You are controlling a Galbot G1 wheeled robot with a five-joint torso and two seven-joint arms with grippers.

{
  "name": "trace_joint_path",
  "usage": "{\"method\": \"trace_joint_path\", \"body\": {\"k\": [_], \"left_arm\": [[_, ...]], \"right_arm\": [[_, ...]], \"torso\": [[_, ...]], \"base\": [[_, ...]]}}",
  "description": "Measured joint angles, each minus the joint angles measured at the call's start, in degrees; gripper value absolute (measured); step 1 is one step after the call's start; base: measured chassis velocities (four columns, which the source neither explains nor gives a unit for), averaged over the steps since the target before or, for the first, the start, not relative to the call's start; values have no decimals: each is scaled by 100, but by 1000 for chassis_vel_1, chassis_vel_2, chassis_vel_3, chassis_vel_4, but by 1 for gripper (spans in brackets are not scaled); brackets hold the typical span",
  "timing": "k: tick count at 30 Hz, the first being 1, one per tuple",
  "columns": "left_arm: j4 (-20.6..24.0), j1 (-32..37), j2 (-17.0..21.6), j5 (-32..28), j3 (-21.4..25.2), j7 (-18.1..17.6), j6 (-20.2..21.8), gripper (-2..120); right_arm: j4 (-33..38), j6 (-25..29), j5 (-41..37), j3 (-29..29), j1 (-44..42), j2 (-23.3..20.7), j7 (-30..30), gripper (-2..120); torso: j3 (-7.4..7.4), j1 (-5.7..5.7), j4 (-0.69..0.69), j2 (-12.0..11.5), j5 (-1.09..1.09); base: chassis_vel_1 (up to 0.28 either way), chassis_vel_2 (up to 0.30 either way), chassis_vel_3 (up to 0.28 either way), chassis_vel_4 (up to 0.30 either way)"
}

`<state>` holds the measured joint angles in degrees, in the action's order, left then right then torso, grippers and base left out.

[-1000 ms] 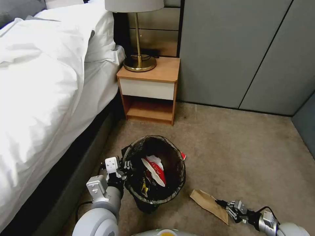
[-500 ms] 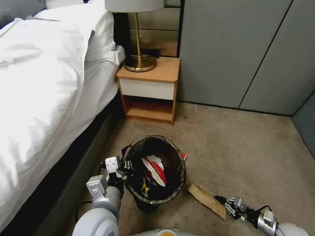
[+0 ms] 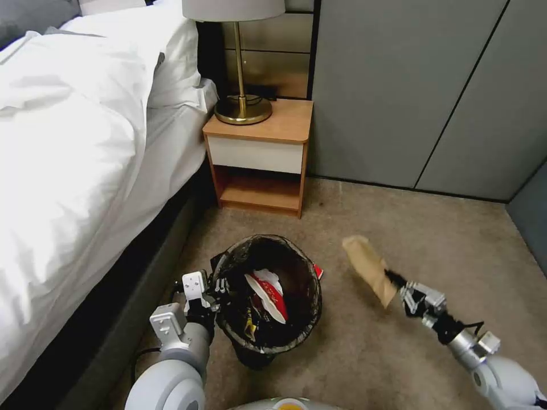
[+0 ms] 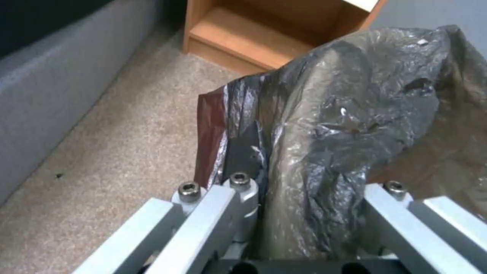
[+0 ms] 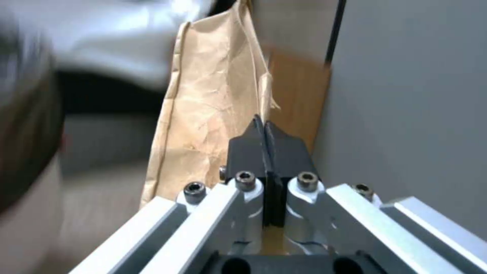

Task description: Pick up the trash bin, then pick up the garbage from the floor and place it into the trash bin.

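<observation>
Beige carpet (image 3: 410, 228) runs under me, with a white-sheeted bed (image 3: 74, 142) along my left and grey wall panels (image 3: 427, 85) ahead. One wooden nightstand (image 3: 259, 154) stands between them, carrying one brass lamp (image 3: 242, 68).

The trash bin (image 3: 268, 296) sits low in front of me, its dark crinkled bag folded over the rim. Inside I see a red-and-white packet (image 3: 270, 293) and a yellow wrapper (image 3: 249, 326) beside it; a scrap of red shows at the rim's far right edge.

My left gripper (image 3: 219, 293) is at the bin's left rim, jaws clamped on the bag-covered edge (image 4: 304, 171). My right gripper (image 3: 399, 285) is raised above the carpet to the bin's right, jaws pinched closed on one brown paper bag (image 3: 369, 266), which sticks up and away from me, clear of the floor, near the bin but not over it.
</observation>
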<state>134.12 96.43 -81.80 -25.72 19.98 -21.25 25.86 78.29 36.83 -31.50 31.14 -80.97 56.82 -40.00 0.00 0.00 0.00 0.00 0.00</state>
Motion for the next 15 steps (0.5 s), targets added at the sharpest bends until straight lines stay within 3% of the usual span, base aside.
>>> {"method": "trace_joint_path", "body": {"k": [12,15], "left_arm": [[-59,-38,-2,-18,-5,-12,1,83],[-134,-71,-7,-18,-45,-18,16,83]], "right_arm": [[669,-19,-204,263,-68,22,219,0],[1804,-145,-442,430,-181,41,470,0]], "torso": [[0,0,-2,0,1],[0,0,0,0,-1]], "base": [[0,0,0,0],[0,0,0,0]]}}
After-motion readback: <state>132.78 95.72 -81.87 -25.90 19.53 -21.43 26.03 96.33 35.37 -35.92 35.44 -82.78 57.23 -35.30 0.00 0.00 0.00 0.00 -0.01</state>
